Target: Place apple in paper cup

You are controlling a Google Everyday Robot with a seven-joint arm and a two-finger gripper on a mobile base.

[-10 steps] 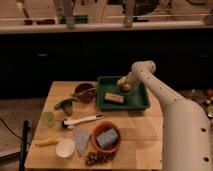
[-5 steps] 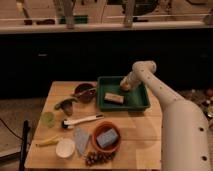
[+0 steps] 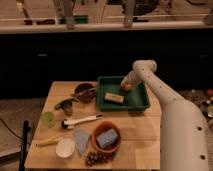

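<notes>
The apple is a small orange-yellow fruit in the far right part of the green tray. My gripper reaches down from the white arm and sits right at the apple. The paper cup is a small white round cup standing near the front left of the wooden table, far from the gripper. A tan rectangular block lies in the front left part of the tray.
A dark bowl and a green-and-dark object sit left of the tray. A small green cup, a white-handled tool, an orange bowl with a blue sponge, a grey cloth, grapes and a yellow item lie at the front.
The arm and gripper stay at the apple in the tray; the gripper has closed.
</notes>
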